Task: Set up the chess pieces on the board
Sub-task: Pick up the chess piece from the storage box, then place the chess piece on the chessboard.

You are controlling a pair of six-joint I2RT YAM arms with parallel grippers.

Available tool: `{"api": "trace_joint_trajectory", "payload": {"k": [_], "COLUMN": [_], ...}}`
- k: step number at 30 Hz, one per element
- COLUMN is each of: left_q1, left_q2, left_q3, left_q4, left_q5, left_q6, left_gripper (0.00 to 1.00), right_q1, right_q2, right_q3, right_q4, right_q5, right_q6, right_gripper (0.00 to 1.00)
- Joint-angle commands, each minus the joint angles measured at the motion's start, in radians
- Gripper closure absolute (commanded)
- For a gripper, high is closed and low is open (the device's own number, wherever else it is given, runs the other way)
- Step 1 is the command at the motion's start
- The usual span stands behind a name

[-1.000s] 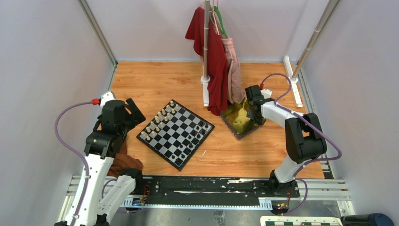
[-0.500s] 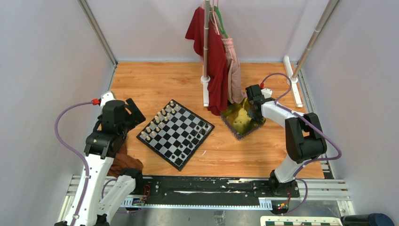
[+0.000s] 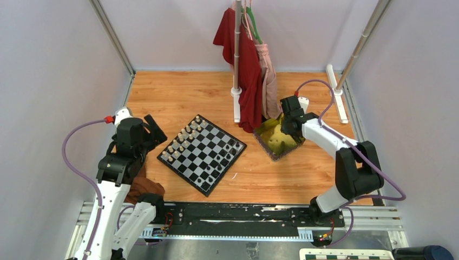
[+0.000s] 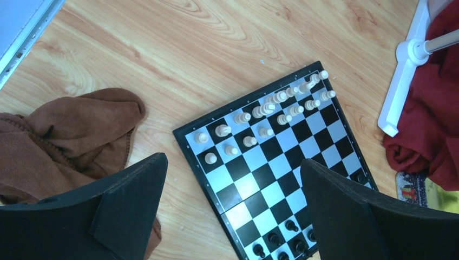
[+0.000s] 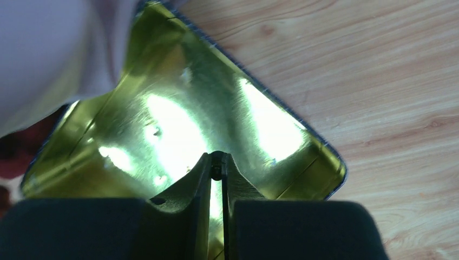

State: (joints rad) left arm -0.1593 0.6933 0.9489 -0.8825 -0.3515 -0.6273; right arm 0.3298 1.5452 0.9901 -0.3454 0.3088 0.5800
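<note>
The board [image 3: 201,153] lies tilted like a diamond left of the table's centre. Cream chess pieces [image 3: 184,138] stand along its upper-left side and black ones [image 3: 219,161] along its lower-right side. My left gripper [image 3: 153,129] hovers open over the board's left corner; in the left wrist view the board [image 4: 281,162] and the cream pieces [image 4: 265,111] show between its fingers [image 4: 135,184]. My right gripper [image 3: 285,129] is down in the gold tray [image 3: 276,143]. There it [image 5: 216,162] is shut on a small black chess piece [image 5: 216,172] at its tips.
A white clothes stand [image 3: 236,81] with red and pink garments [image 3: 250,70] rises just behind the board and tray. A brown cloth [image 3: 142,187] lies by my left arm's base. A second white pole base [image 3: 335,92] sits at the back right.
My right gripper has closed on the black piece in the tray, and the right arm's elbow has swung out to the right. The left arm has barely moved.
</note>
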Motion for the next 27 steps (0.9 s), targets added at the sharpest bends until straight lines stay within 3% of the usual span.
{"api": "trace_joint_trajectory", "payload": {"k": [1,11,20,27], "left_q1": [0.007,0.007,0.007,0.007], "left_q2": [-0.017,-0.04,-0.055,-0.061], "left_q3": [-0.006,-0.004,0.001,0.008], "left_q4": [0.017,0.016,0.014,0.0], "left_q5": [-0.006,0.012,0.022,0.014], "left_q6": [-0.012,-0.033,-0.044,-0.04], "left_gripper": [0.0,0.0,0.0,0.0], "right_q1": [0.094,0.38,0.663,0.795], "right_q2": [-0.07,-0.11,-0.009,0.104], "right_q3": [0.015,0.137,0.276,0.393], "right_q4": [-0.06,-0.164,-0.211,-0.21], "right_q5": [0.005,-0.007,-0.042,-0.076], "right_q6": [-0.056,-0.204,-0.265,-0.302], "right_gripper": [1.0,1.0,1.0,1.0]}}
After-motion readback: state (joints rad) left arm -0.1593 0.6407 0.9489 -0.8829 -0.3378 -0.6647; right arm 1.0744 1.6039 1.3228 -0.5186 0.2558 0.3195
